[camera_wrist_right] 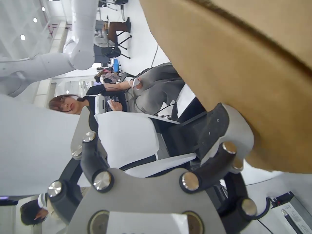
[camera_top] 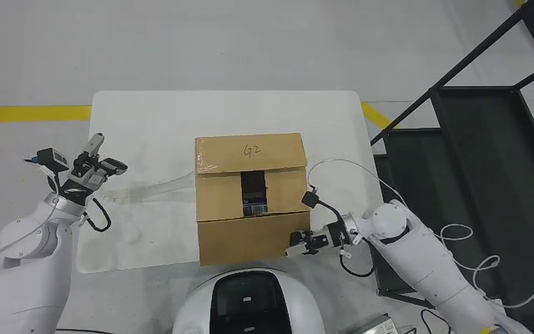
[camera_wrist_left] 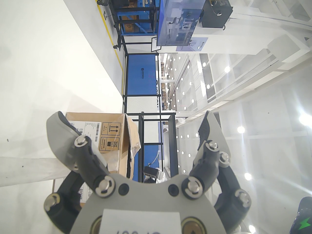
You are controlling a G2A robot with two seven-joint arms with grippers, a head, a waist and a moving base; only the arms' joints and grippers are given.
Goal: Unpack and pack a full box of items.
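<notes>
A white rectangular bench (camera_top: 142, 125) is seen from above, with a brown cardboard box (camera_top: 250, 225) near its middle. The box's two short side flaps are folded inward but do not meet. The gap between them shows dark packaged items (camera_top: 254, 192) inside the box.

The left gripper (camera_top: 107, 155) is above the bench's left edge, well apart from the box. In the left wrist view this gripper (camera_wrist_left: 132, 122) is released, its two grey fingers (camera_wrist_left: 61, 132) spread wide with nothing between them. Beyond them is a side of the box (camera_wrist_left: 104, 132) that carries printed labels. A pale translucent sheet (camera_top: 158, 190) lies on the bench between the left gripper and the box.

The right gripper (camera_top: 299, 244) is at the box's front right corner, level with the edge of the front flap. In the right wrist view this gripper (camera_wrist_right: 150, 118) is also released, with its fingers set far apart. One black-padded finger (camera_wrist_right: 217, 127) is right against the brown cardboard (camera_wrist_right: 243, 62), which lies outside the gap between the fingers. I cannot tell whether the finger presses on the cardboard.

To the right of the bench stands a black metal frame (camera_top: 467, 108) on the pale floor. A yellow floor stripe (camera_top: 42, 113) runs off to the left behind the bench.
</notes>
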